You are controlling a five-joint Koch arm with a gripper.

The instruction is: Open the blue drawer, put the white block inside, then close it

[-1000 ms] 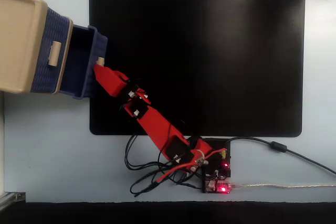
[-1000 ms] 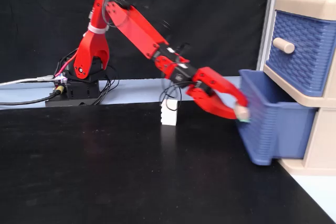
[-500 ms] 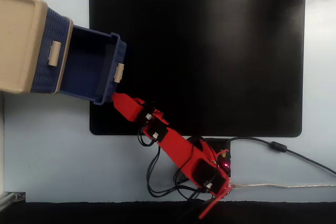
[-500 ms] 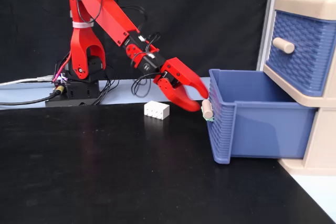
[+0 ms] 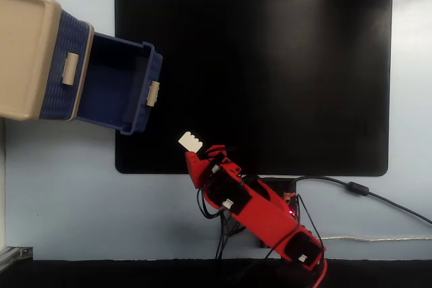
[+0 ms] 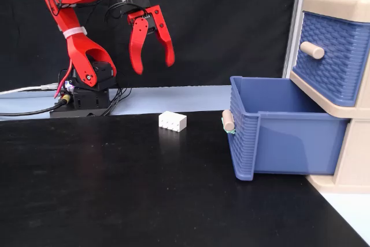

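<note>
The blue drawer (image 6: 286, 137) stands pulled out from the beige cabinet (image 6: 338, 7), so the opening step looks done, and the step in hand is, by judgement, the fetching of the white block (image 6: 173, 121). The drawer is empty as far as both fixed views show its inside.

The block lies on the black mat (image 5: 270, 65) near the mat's edge on the arm's side. In the view from above it sits below and to the right of the drawer's front (image 5: 151, 92), apart from it. Nothing touches it.

The pincer (image 6: 152, 67) hangs in the air above the mat with its two red fingers (image 6: 136, 47) spread apart and pointing downward, holding nothing. In the side view it is higher than the block and a little to its left; in the view from above, the block (image 5: 190, 142) shows just beyond the arm's front end.

The next move calls for lowering the pincer over the block, with one finger on each side of it, and then closing on it. After this the block must be carried over the drawer's front wall and released inside. The block is small, so the descent must be well centred, or a finger may push it away.
</note>
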